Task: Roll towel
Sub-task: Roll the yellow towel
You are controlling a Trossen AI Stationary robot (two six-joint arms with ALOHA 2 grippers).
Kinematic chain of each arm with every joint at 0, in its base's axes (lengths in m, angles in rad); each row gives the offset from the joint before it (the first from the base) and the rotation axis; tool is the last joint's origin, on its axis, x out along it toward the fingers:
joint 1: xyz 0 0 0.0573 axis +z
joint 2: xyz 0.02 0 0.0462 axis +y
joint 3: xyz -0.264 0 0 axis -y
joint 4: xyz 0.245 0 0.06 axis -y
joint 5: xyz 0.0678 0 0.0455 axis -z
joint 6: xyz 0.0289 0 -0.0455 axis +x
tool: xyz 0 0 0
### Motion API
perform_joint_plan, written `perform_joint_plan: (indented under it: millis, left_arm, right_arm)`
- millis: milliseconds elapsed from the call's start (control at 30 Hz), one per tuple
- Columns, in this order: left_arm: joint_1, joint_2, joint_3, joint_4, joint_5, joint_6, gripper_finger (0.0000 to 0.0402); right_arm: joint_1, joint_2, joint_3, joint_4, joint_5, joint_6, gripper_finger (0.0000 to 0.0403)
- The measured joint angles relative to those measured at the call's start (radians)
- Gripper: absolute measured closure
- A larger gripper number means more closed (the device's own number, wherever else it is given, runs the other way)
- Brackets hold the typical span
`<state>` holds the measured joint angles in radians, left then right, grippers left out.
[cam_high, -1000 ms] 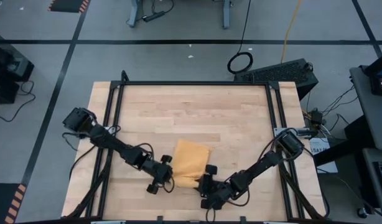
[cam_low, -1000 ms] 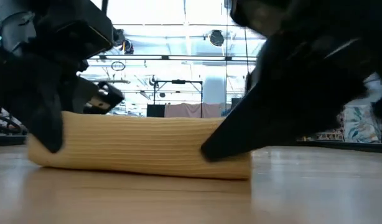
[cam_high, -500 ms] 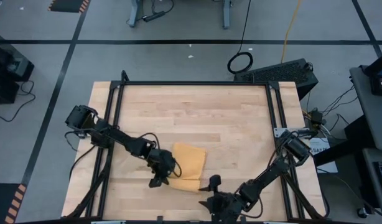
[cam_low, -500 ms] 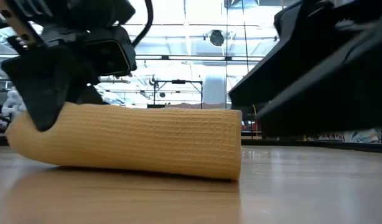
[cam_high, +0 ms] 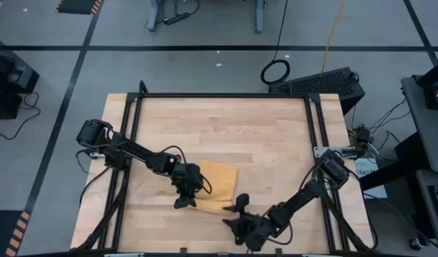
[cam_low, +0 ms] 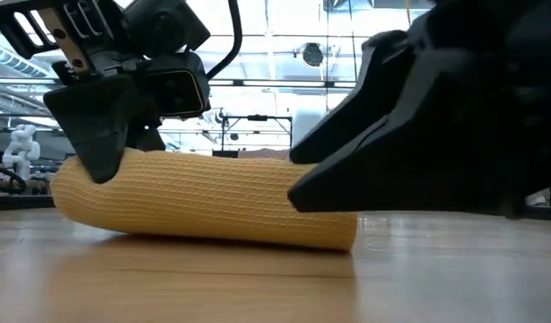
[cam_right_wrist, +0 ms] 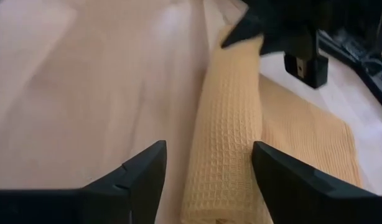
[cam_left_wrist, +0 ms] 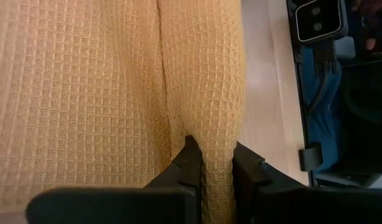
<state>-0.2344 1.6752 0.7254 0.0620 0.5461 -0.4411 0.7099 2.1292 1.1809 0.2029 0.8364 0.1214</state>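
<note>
The mustard-yellow towel (cam_high: 217, 180) lies on the wooden table, its near part wound into a roll (cam_low: 213, 202) and its flat part (cam_right_wrist: 309, 137) spread toward the far edge. My left gripper (cam_left_wrist: 217, 171) is shut on the roll's left end. My right gripper (cam_right_wrist: 209, 180) is open at the roll's right end (cam_right_wrist: 225, 186). Its fingers stand on either side of the roll with a gap showing; I cannot tell whether they touch it. From above, the left gripper (cam_high: 185, 202) and right gripper (cam_high: 232, 213) sit at the two ends of the roll. My left gripper pinches the roll's left end (cam_left_wrist: 217, 143) between its two fingers (cam_left_wrist: 190, 163), several wound layers together. The fingers slant down from the table's left and lie along the roll. In the low view this end (cam_low: 78, 193) sits slightly raised, while the rest of the roll lies on the table.
A black frame rail (cam_high: 222, 96) runs along the far edge, and rails run down both sides of the table. Bare wood (cam_high: 226, 132) lies beyond the towel. A bulky black box and cables lie on the floor past the far right corner.
My right gripper has let go of the roll's right end, backed toward the near edge, then come back beside that end, open. My left gripper has rolled its wrist while keeping hold. The roll has turned a little on the table, its left end rising slightly.
</note>
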Motion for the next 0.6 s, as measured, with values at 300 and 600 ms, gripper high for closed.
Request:
perform_joint_plan:
  millis: [300,600]
  left_arm:
    - [-0.001,0.0,0.0,0.0,0.0,-0.025,0.0358]
    - [-0.001,0.0,0.0,0.0,0.0,-0.025,0.0358]
  right_arm:
    - [-0.041,0.0,0.001,-0.056,-0.077,0.105,0.0147]
    - [-0.072,0.001,0.002,-0.096,-0.071,0.139,0.0147]
